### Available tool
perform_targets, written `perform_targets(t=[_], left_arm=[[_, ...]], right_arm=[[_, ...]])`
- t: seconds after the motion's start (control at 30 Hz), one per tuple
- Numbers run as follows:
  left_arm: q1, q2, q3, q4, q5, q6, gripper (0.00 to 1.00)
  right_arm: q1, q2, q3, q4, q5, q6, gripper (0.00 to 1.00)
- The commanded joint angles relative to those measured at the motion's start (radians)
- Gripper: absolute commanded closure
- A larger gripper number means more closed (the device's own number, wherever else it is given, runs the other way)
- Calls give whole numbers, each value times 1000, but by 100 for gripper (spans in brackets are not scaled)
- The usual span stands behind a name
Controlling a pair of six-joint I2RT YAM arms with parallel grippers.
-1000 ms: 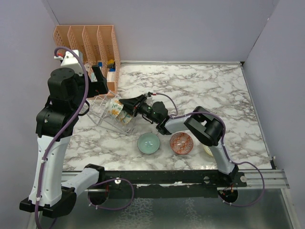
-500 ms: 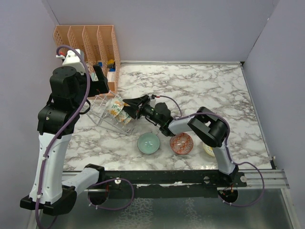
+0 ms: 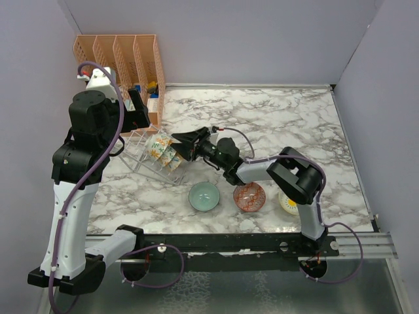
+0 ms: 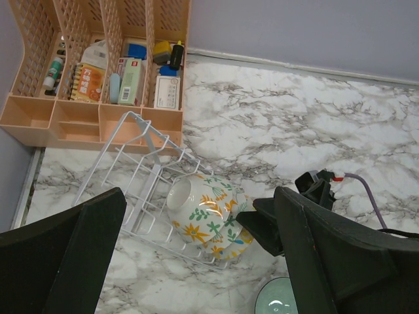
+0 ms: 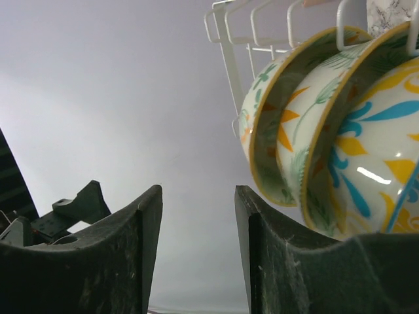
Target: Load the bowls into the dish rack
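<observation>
Three bowls (image 3: 161,151) seated in rack (image 3: 131,154); right tool (image 3: 181,147) apart, empty, beside them; left tool (image 3: 137,116) apart. Next, likely: reach teal bowl (image 3: 204,196) on surface (image 3: 275,124).

The dish rack (image 3: 139,152), a low white-wire frame, sits at the left of the marble surface. It holds three floral bowls (image 3: 161,150) standing on edge, packed together: two cream with orange-green flowers and a blue-and-orange bowl (image 5: 383,160). The plain teal bowl (image 3: 204,196), red-patterned bowl (image 3: 249,197) and yellow-centred bowl (image 3: 288,204) rest openings up in a row near the front edge, apart from the rack.
</observation>
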Motion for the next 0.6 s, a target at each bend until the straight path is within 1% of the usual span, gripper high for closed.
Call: perform_targets(t=[0.0, 0.13, 0.17, 0.27, 0.33, 0.4, 0.47, 0.53, 0.57], left_arm=[[-6, -15, -10, 4, -6, -5, 1], [-6, -22, -12, 2, -9, -2, 1], [-6, -22, -12, 2, -10, -2, 1], [-6, -20, -14, -6, -6, 1, 1], [-6, -19, -21, -5, 4, 0, 1], [-6, -21, -28, -1, 12, 0, 1], [-7, -22, -30, 4, 16, 1, 1], [-6, -21, -30, 9, 16, 4, 1], [-6, -19, -31, 12, 16, 4, 1]], right_arm=[[-14, -120, -37, -64, -5, -62, 51], [-30, -198, -96, -127, -17, -105, 51], [-39, -226, -110, -168, -28, -132, 51], [-81, -341, -141, -379, -63, -262, 51], [-119, -436, -131, -619, -81, -374, 47], [-157, -531, -103, -896, -63, -517, 42], [-196, -605, -47, -1191, -7, -667, 36], [-234, -662, 15, -1480, 89, -808, 30], [-251, -684, 43, -1594, 142, -869, 27]])
